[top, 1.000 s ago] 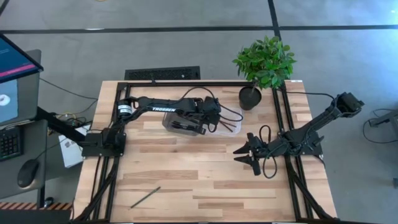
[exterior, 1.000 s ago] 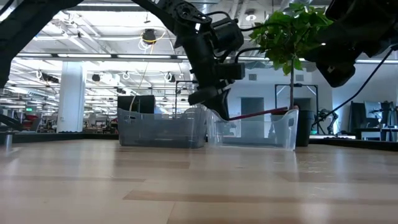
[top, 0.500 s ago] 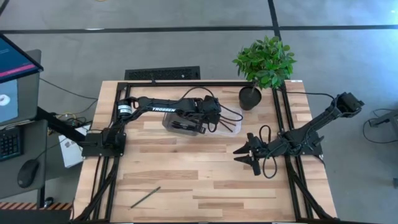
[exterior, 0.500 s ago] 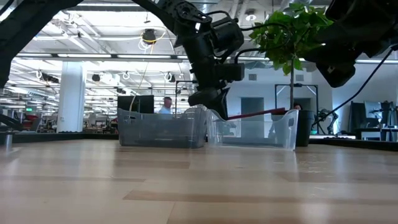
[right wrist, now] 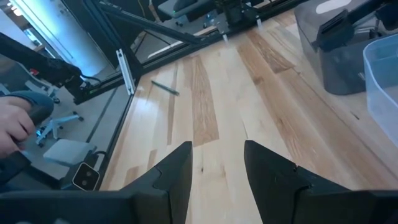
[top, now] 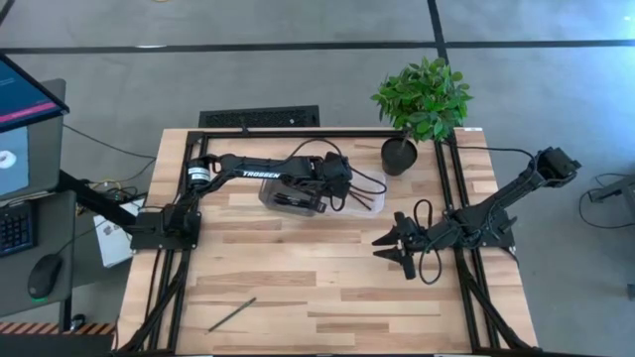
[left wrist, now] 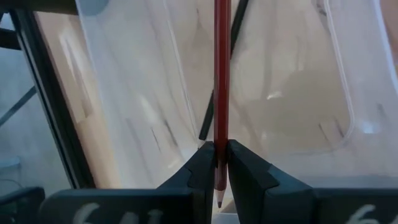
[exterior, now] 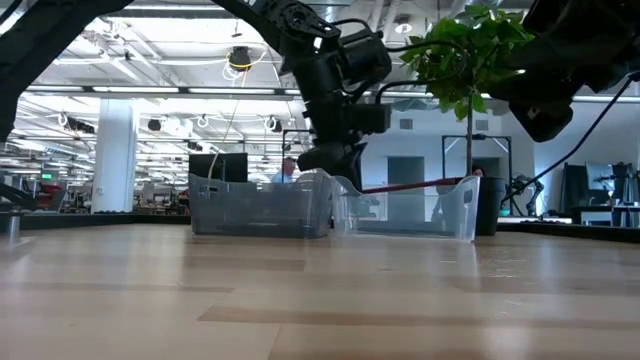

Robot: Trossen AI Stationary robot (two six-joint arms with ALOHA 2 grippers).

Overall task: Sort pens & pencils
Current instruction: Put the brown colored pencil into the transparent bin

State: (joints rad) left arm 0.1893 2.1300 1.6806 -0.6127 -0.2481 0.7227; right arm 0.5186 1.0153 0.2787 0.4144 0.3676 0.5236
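Two trays stand side by side at the table's far middle: a dark tray (top: 283,198) holding pens (top: 291,199) and a clear tray (top: 375,190) holding pencils (top: 367,201). My left gripper (top: 342,188) hangs over the clear tray's left end, shut on a red pencil (exterior: 410,184). Another dark stick (left wrist: 207,118) lies inside the clear tray below it. A thin dark stick (top: 231,314) lies alone near the table's front left. My right gripper (top: 389,250) waits open above the table's right half, with nothing between its fingers. My left gripper pinches the red pencil near its sharpened end (left wrist: 219,163) between its two fingers, the point (left wrist: 219,200) sticking out behind them. The fingers slant down from the table's left, along the pencil. The pencil reaches out nearly level over the clear tray, toward its right rim (exterior: 462,180).
A potted plant (top: 422,99) stands at the table's far right, just behind the clear tray. Black frame rails (top: 298,133) run along the table's edges. Open wood lies between the trays and the front edge (top: 317,288). A person's hand (right wrist: 15,127) shows beyond the table.
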